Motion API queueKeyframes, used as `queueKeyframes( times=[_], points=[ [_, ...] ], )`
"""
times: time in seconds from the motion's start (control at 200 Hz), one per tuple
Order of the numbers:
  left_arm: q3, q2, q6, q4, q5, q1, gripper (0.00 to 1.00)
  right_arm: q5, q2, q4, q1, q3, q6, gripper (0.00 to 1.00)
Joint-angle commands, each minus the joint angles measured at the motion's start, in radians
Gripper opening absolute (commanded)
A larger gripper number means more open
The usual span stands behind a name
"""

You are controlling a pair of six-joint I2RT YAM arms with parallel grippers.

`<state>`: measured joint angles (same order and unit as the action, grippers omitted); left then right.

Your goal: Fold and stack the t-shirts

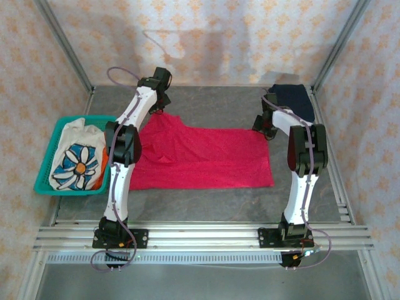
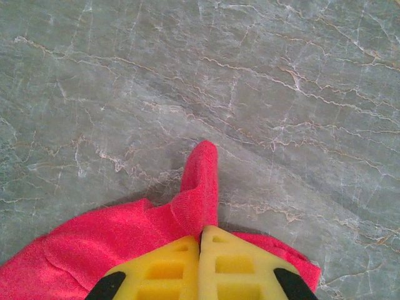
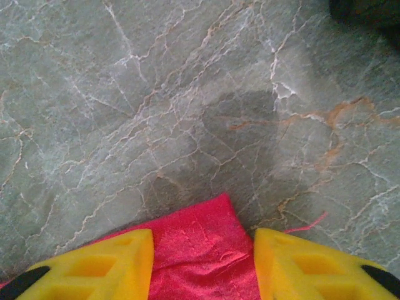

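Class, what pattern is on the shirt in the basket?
The shirt is white with a blue-and-orange flower print; top external view shows it best.

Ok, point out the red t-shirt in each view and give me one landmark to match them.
Top external: red t-shirt spread across mid-table, between the arms.
Left wrist: bottom of the picture, a fold pinched in the shut left gripper.
Right wrist: bottom centre, its corner between the parted fingers of the right gripper.
Shared landmark: the grey marbled tabletop under the shirt.
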<state>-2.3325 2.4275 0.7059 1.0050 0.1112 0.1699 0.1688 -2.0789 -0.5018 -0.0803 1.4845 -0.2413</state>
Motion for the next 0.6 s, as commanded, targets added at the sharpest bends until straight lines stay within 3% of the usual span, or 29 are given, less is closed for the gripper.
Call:
queueKeyframes(
  times=[0.0,0.29,0.495,0.595],
  points=[
    [0.01,-0.025,-0.013,-0.003,0.002,-0.001,0.0,-0.008,-0.045,-0.05,0.007,0.046,0.013,0.4],
    [0.018,-0.022,-0.02,-0.011,-0.005,-0.002,0.0,-0.024,-0.032,-0.068,0.008,0.091,0.03,0.5],
    [0.018,-0.018,-0.019,-0.016,-0.01,-0.003,0.0,-0.066,0.054,-0.015,0.004,0.036,0.041,0.51],
    [0.018,-0.015,-0.017,-0.019,-0.019,-0.002,0.0,-0.056,0.019,-0.036,0.005,0.064,0.061,0.5]
  ],
)
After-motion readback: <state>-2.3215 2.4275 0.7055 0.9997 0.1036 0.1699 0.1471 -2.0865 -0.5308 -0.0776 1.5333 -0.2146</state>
